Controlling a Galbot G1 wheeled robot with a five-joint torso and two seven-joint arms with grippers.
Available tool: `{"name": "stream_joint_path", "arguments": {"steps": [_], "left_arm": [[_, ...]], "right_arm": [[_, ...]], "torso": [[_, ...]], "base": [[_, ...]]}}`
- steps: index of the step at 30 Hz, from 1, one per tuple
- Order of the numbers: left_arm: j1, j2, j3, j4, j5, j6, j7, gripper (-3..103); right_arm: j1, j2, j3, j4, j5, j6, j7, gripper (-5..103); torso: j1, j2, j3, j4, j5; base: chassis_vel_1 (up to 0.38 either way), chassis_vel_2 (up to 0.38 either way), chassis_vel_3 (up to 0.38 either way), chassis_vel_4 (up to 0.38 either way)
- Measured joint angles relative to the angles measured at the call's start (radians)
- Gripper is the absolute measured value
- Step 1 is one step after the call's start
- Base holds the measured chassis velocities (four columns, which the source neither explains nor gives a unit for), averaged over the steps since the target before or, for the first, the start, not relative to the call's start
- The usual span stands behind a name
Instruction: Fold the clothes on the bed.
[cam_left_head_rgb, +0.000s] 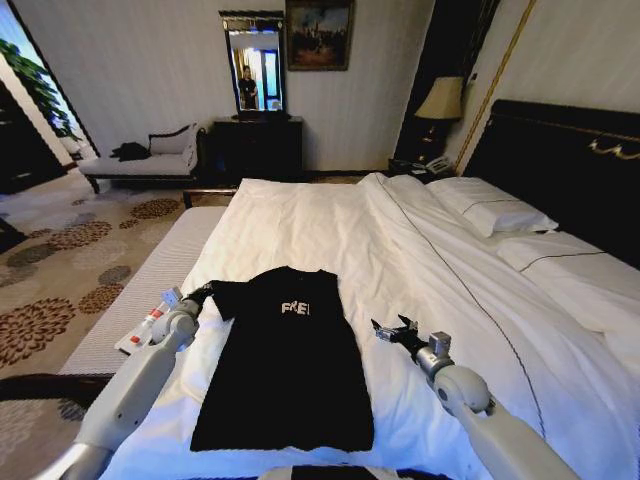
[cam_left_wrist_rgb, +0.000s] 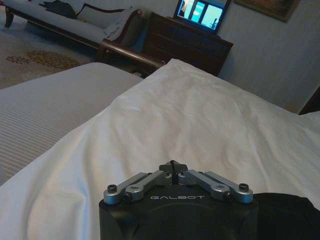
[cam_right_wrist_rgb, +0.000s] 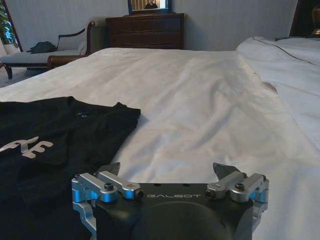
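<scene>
Black short-sleeved soft T-shirt w/ white chest lettering (cam_left_head_rgb: 283, 365) lies flat on the white duvet (cam_left_head_rgb: 330, 230) of the big double bed w/ dark headboard (cam_left_head_rgb: 560, 150), near the foot edge, collar toward 12 o'clock, hem toward 6. Only the sleeve on my right looks already turned in, the left one still sticks out: body reads as a narrow rectangle, lettering partly hidden by a fold. Judgement: lengthwise fold on my right done, left side still to be folded in; cross fold not yet made.

Left hand (cam_left_head_rgb: 203, 293) at approx 10 o'clock of the shirt, at the end of the outstretched sleeve on my left. Wrist view: fingers (cam_left_wrist_rgb: 170, 167) closed tip to tip, a sliver of dark stuff between them. Probably a pinch of shirt fabric, but can't confirm. Black cloth shows beside the hand body there. Placement makes sense: the sleeve end is the handle for folding the left sleeve in over the body.

Right hand (cam_left_head_rgb: 392, 331) at approx 3 o'clock of the shirt, on bare duvet, apart from the fabric. Fingers (cam_right_wrist_rgb: 223, 170) spread wide, nothing held. Shirt edge lies off to its side in the wrist view (cam_right_wrist_rgb: 60, 140). Reads as poised, not engaged.

Arm pose: L forearm runs up from 7 o'clock, low over the bed edge, wrist level. R forearm comes in from 5 o'clock, wrist straight, hand pointing toward 11 o'clock, just above the duvet.
</scene>
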Motion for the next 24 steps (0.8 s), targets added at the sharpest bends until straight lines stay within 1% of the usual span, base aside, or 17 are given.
{"name": "stream_joint_path", "arguments": {"steps": [9, 13, 17, 18, 19, 22, 24], "left_arm": [[-0.006, -0.007, 0.006, 0.003, 0.012, 0.0, -0.001, 0], [-0.007, -0.008, 0.008, -0.002, 0.036, -0.002, -0.005, 0], [-0.007, 0.002, 0.014, -0.048, 0.048, -0.001, -0.027, 0], [-0.003, 0.008, 0.018, -0.078, 0.048, 0.003, -0.036, 0], [-0.003, 0.008, 0.018, -0.078, 0.048, 0.003, -0.036, 0], [0.011, 0.017, 0.038, -0.139, 0.052, 0.009, -0.051, 0], [0.013, 0.019, 0.047, -0.155, 0.055, 0.01, -0.055, 0]], "right_arm": [[-0.007, 0.0, 0.01, 0.003, -0.001, 0.002, 0.0, 100], [-0.011, 0.003, 0.013, 0.004, -0.002, 0.003, 0.0, 100], [-0.016, 0.007, 0.016, 0.005, -0.006, 0.006, -0.002, 100], [-0.017, 0.009, 0.016, 0.005, -0.009, 0.007, -0.003, 100], [-0.017, 0.009, 0.016, 0.005, -0.009, 0.007, -0.003, 100], [-0.019, 0.013, 0.016, 0.004, -0.016, 0.01, -0.006, 100], [-0.019, 0.014, 0.016, 0.004, -0.016, 0.01, -0.006, 100]], "torso": [[0.0, 0.0, 0.0, -0.0001, 0.0], [0.0, 0.0, 0.0, 0.0, 0.0], [0.0, 0.0, 0.0, -0.0001, 0.0], [0.0, 0.0, 0.0, -0.0001, 0.0002], [0.0, 0.0, 0.0, -0.0001, 0.0002], [0.0, 0.0, 0.0, -0.0001, 0.0], [0.0, 0.0, 0.0, -0.0001, 0.0002]], "base": [[0.0, 0.0, 0.0, 0.0], [0.0, 0.0, 0.0, 0.0], [0.0, 0.0, 0.0, 0.0], [0.0, 0.0, 0.0, 0.0], [0.0, 0.0, 0.0, 0.0], [0.0, 0.0, 0.0, 0.0], [0.0, 0.0, 0.0, 0.0]]}}
